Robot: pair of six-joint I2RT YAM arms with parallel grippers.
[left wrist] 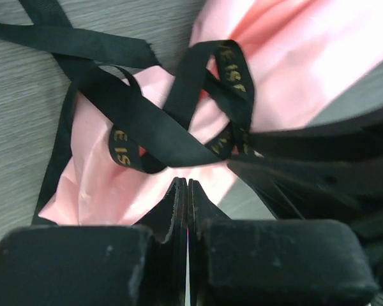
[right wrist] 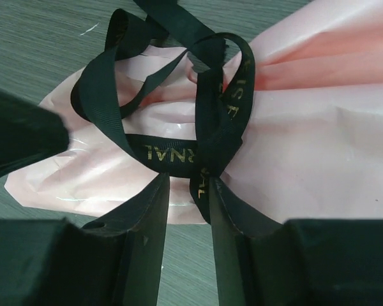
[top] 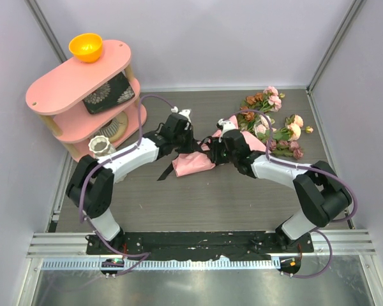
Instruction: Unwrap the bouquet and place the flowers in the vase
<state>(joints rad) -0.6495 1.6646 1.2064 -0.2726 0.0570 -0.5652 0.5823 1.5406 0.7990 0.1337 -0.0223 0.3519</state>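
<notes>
One black ribbon (right wrist: 172,153) loops round the pink paper (left wrist: 306,70) mid-worktop (top: 210,204). The left fingers (left wrist: 173,207) are pressed together beside it, and the right fingers (right wrist: 147,213) are parted astride a strand. The flowers (top: 274,121) lie toward the far right corner, the vase (top: 102,146) near the left edge. A tug may cinch the knot.

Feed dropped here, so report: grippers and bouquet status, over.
Left gripper shut beside black ribbon. Right gripper open, ribbon tail between its fingers. Bouquet wrapped, knot tied. Vase far left, beyond left arm.
</notes>
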